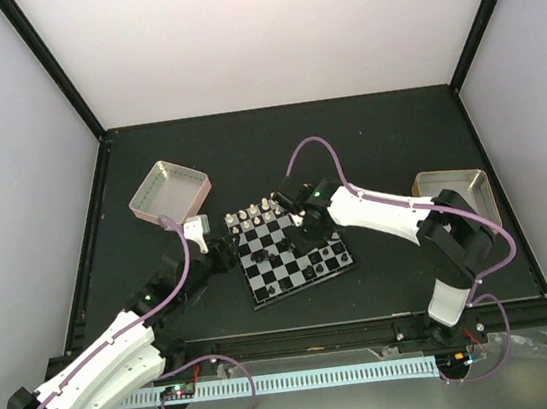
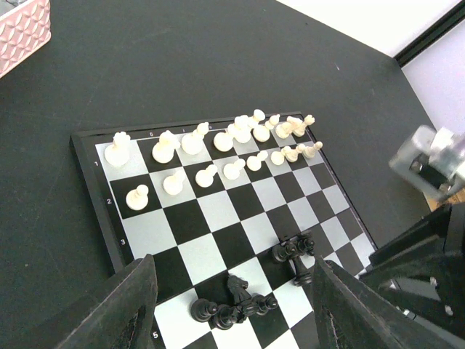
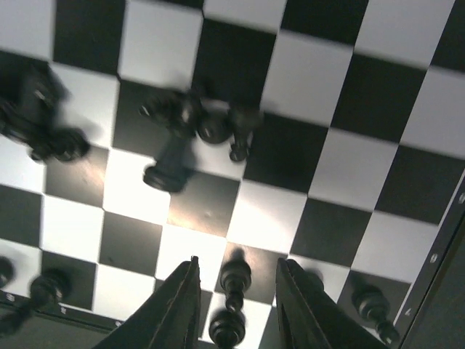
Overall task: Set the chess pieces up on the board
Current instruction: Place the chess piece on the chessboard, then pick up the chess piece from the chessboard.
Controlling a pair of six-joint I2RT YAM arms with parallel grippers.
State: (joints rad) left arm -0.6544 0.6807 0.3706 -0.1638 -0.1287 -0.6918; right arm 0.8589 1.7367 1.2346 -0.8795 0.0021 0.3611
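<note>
Between the parted fingers of our right gripper (image 3: 238,267) stands a black chess piece (image 3: 234,280), untouched, by the edge of the board (image 1: 266,281) where black's ranks likely belong; our left gripper (image 2: 232,267) hovers spread and empty, white pieces (image 2: 232,138) already ranked.

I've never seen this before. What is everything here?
board: one, black and silvery checks, table centre
white pieces: about sixteen, cream, two rows on the board's far edge
black pieces: several, black, scattered over its other half, some apparently toppled
pink tray: one, pink-sided, far left
tan tray: one, tan-sided, right
table: one, black
left arm and right arm: two, white and black, purple cables
left hand: one, black, open, by the board's left side
right hand: one, black, open around a standing black piece
</note>
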